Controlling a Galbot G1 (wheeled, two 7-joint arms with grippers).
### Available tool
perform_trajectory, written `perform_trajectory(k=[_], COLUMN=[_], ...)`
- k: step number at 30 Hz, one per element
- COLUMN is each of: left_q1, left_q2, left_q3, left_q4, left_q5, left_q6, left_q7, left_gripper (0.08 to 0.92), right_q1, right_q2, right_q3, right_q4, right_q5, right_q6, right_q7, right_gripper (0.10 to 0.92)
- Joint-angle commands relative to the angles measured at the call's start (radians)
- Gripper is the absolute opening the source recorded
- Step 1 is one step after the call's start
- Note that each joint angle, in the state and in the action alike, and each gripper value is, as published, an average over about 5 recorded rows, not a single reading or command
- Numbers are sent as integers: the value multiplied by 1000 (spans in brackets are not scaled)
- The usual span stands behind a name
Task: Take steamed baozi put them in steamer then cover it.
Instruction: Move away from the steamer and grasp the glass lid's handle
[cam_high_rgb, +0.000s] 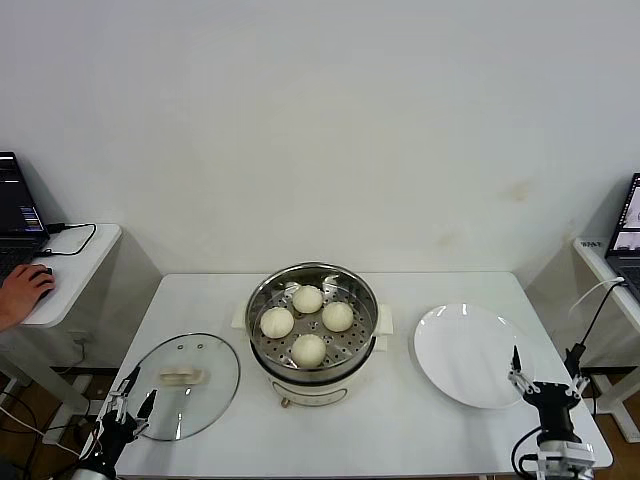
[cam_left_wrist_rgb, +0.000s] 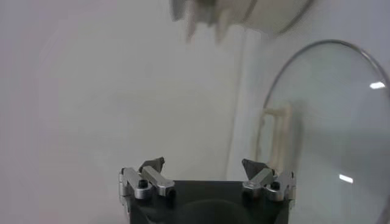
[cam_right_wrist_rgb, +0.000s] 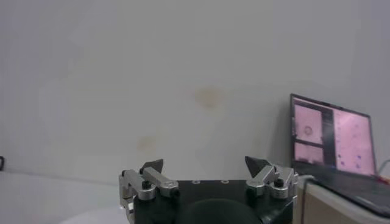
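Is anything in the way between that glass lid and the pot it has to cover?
Nothing visible. The lid lies flat on the table beside the steamer, with bare tabletop between them. The four buns sit below the steamer's rim. The open left gripper is at the lid's near edge.

Four steamed baozi (cam_high_rgb: 308, 323), one steamer (cam_high_rgb: 262, 310), one cover (cam_high_rgb: 205, 399), one plate (cam_high_rgb: 470, 355).

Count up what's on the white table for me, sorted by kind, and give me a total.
Steamed baozi: 4, in the steamer, at and
Steamer: 1
Cover: 1, lying beside the steamer
White plate: 1, bare
Total: 7
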Motion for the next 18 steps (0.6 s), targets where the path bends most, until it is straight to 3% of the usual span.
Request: perform_trajectory(k=[1, 18], left_q1=[-163, -288], left_q2=[39, 49], left_q3=[48, 133], left_q4=[145, 221], left_q5=[160, 156], left_q6=[-24, -27], left_q7=[-1, 23], left_gripper=[823, 823], right_q1=[-32, -39], right_q2=[44, 71], right_q3=[47, 39], right_q4=[-5, -3], right_q5=[-15, -41], right_q6=[23, 30], right_q7=[9, 8], right_gripper=[823, 823])
